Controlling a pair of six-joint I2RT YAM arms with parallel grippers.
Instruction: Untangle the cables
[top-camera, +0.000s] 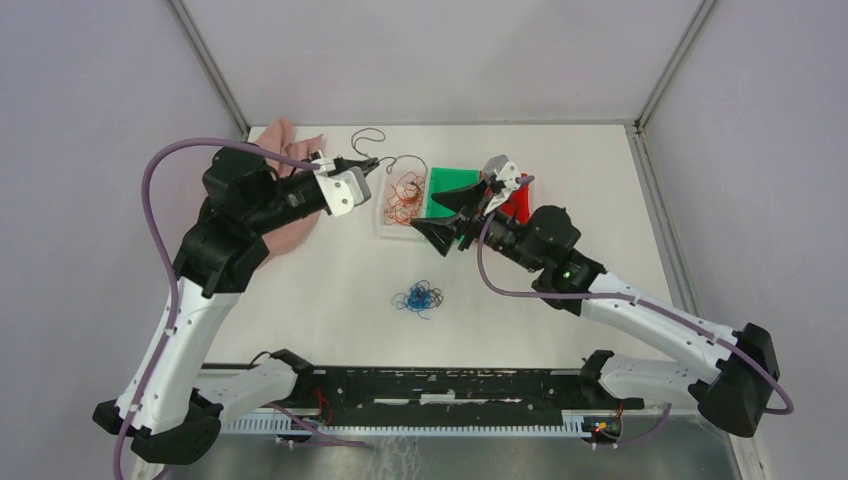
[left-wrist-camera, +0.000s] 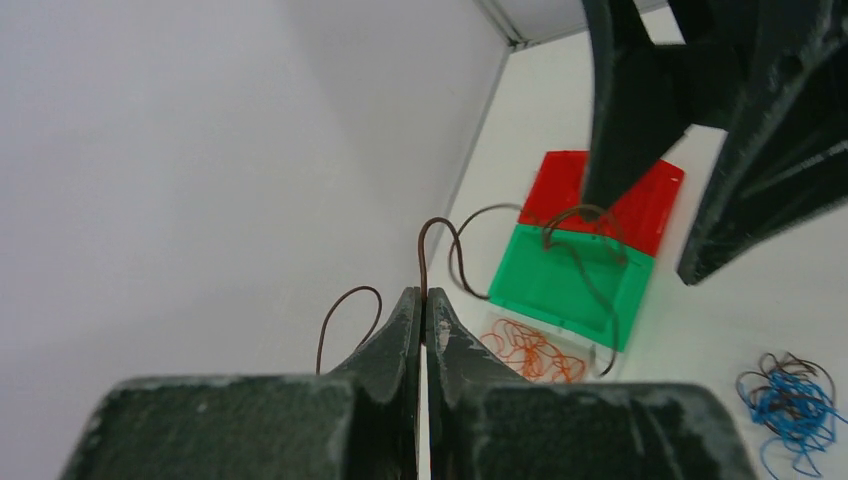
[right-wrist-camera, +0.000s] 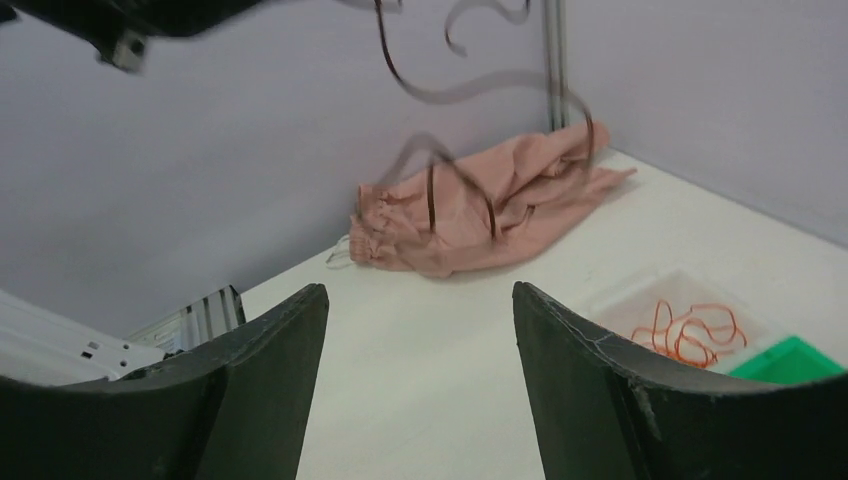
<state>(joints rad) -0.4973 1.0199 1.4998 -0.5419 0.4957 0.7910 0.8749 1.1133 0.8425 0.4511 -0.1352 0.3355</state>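
You are pinching the dark brown cable (left-wrist-camera: 430, 240) in the left end effector (left-wrist-camera: 422, 295), jaws pressed together on it, and it is dangling in curls above the surface (top-camera: 330, 300) (its loose end is trailing toward the green tray (top-camera: 450, 180)). The right end effector (right-wrist-camera: 420, 295) is hovering with jaws apart, holding nothing. Best be lowering slowly, steering the tail away from the orange cables (top-camera: 403, 193); the blue-and-dark tangle (top-camera: 418, 298) is lying well apart.

L fingers (left-wrist-camera: 395, 345) pinched tight; R fingers (right-wrist-camera: 590, 370) spread wide; both aloft.
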